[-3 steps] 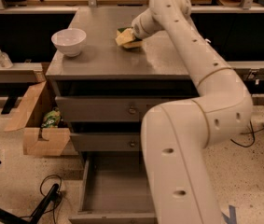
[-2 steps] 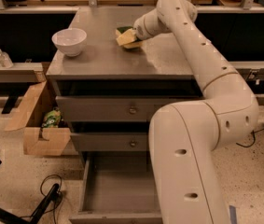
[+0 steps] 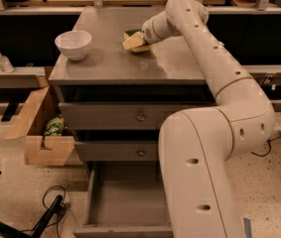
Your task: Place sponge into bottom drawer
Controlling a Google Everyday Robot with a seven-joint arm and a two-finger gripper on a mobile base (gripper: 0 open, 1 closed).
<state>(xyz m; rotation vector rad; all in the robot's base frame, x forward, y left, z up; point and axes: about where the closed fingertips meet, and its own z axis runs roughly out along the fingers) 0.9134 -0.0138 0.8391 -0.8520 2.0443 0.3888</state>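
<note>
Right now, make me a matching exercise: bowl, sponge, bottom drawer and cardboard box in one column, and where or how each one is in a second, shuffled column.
Column one
1. bowl
2. sponge
3. bottom drawer
4. cardboard box

Column two
A. on the floor, left of the cabinet
B. at the pincer, toward the back of the cabinet top
C. pulled open
D. on the left part of the cabinet top

Pairs: 1-D, 2-B, 3-C, 4-A
</note>
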